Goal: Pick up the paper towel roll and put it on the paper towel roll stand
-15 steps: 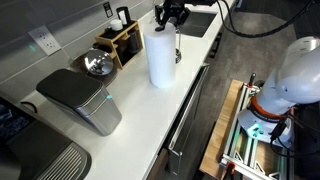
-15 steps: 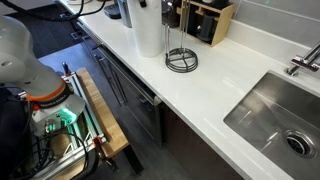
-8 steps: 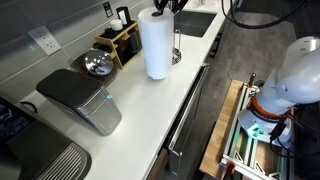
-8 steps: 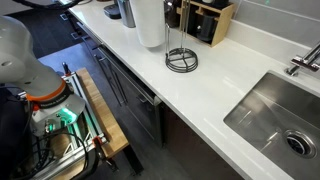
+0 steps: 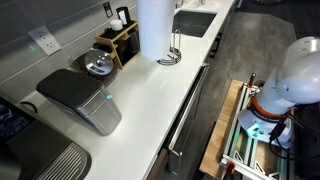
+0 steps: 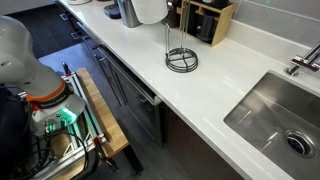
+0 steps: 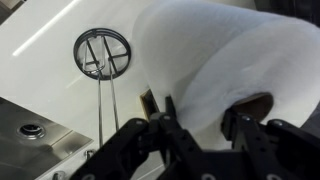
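The paper towel roll (image 5: 155,28) is a thick white cylinder held up off the white counter, with its top cut off by the frame in both exterior views (image 6: 150,9). In the wrist view my gripper (image 7: 200,128) is shut on the roll (image 7: 215,60), one finger (image 7: 165,122) on its outside and the other at its core hole. The paper towel roll stand (image 5: 172,55), dark wire with a ring base (image 6: 181,62) and thin upright rods, stands on the counter just beside and below the roll. It also shows in the wrist view (image 7: 101,50).
A wooden caddy of canisters and cups (image 5: 125,40) stands against the wall behind the roll (image 6: 205,20). A steel sink (image 6: 275,120) with a faucet (image 6: 300,62) lies past the stand. A metal bowl (image 5: 97,65) and a grey appliance (image 5: 80,100) sit further along the counter.
The roll has risen off the counter, up toward the top of both exterior views, held by my gripper. The stand has not moved.
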Robot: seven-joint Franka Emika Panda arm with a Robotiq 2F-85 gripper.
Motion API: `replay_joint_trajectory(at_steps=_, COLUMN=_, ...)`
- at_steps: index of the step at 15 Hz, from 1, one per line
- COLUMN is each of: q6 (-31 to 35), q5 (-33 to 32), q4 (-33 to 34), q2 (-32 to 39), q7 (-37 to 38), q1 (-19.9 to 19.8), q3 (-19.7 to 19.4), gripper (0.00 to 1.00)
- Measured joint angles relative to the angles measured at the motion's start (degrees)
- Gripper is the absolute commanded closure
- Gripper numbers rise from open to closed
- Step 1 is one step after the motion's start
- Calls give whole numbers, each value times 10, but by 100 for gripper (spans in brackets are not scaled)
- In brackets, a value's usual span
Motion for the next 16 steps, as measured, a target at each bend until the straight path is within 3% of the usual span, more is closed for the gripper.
replay_joint_trajectory(at_steps=1, q6=-1, q5=0, q4=0, q2=-1, q7=0, q1=0, q3=0, gripper=56)
replay_joint_trajectory(at_steps=2, q6=-1, q5=-1, q4=0, q2=0, q7=-1, q1=0, q3=0, gripper=81)
replay_joint_trajectory(at_steps=8, q6=0, q5=-1, q4=15, q2=10, q7=-10, q1=-1, q3=-1, gripper=81)
replay_joint_trajectory(at_steps=16, q6=-53, q5=-19, q4=172, q2=42, q7=-63, q1=-20, q3=-34, gripper=81)
